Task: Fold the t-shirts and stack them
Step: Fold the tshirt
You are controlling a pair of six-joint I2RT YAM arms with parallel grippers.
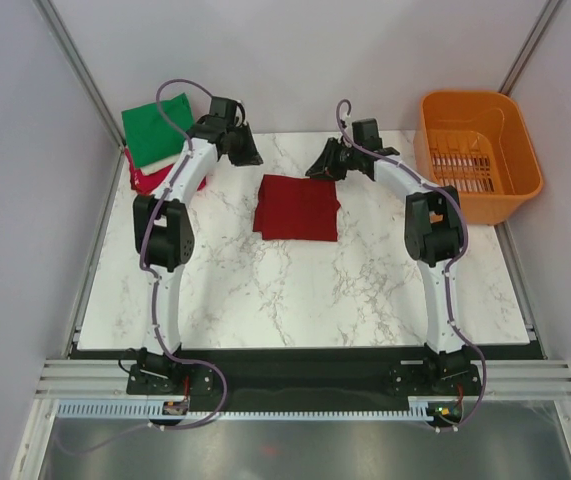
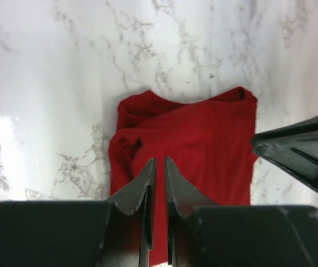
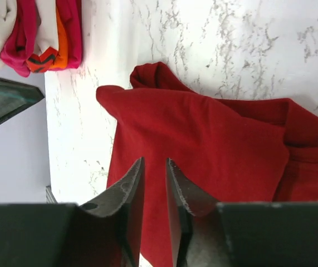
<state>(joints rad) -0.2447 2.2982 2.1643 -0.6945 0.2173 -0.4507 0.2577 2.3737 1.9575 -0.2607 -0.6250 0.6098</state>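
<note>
Your dark red t-shirt lies on the table, a little beyond its middle and between the two grippers. It is plain, with no print, and folded down to a rough rectangle. The fold is untidy. In the left wrist view one edge bunches into a rolled lump with a dark hollow in it, and the far corners are rounded rather than square. In the right wrist view the top layer is fairly smooth, while a small flap pokes out past the far edge and thicker folds pile up at the right side.

The left gripper hangs just off the shirt's far left corner. Its fingertips are drawn nearly together, with only a thin slit between them and no cloth in it. The right gripper hangs just off the far right corner. Its fingertips are likewise almost pressed together and pinch nothing.

At the table's far left corner sits the stack of folded shirts, well apart from the dark red one, with green on top and red showing beneath. The right wrist view shows the stack's edge in white, pink-red and orange layers.

On the table's far right corner stands the orange basket.
</note>
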